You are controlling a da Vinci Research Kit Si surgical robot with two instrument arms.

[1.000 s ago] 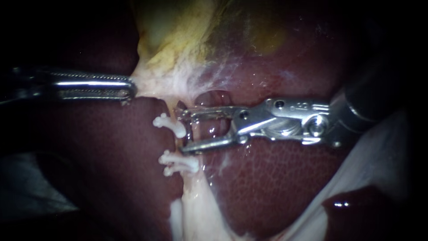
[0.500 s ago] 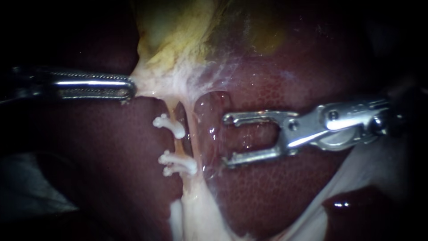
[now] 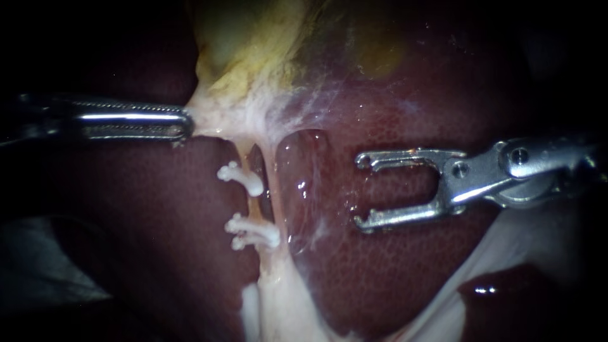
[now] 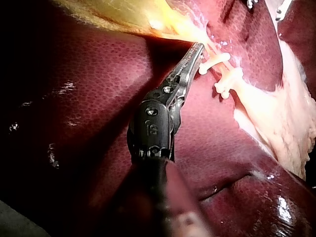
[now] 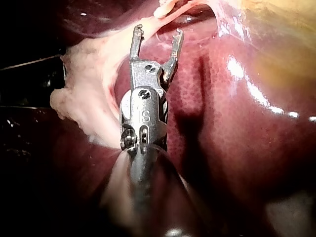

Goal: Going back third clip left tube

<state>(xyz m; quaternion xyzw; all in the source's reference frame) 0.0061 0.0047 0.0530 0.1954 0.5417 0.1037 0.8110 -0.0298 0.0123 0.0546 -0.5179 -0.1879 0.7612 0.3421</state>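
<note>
The shiny silver right instrument (image 3: 361, 191) is backing off the thin pale tube (image 3: 255, 206), hand apart and empty. The left instrument (image 3: 183, 125) is still clamping whitish tissue (image 3: 215, 117).

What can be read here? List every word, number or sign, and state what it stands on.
Readable text: 'IS'.
On the left instrument: an engraved mark on its metal housing, reading 'IS'.
On the right instrument: an engraved mark on its housing, also reading 'IS'.
On the clips and the liver: no marks at all.
</note>
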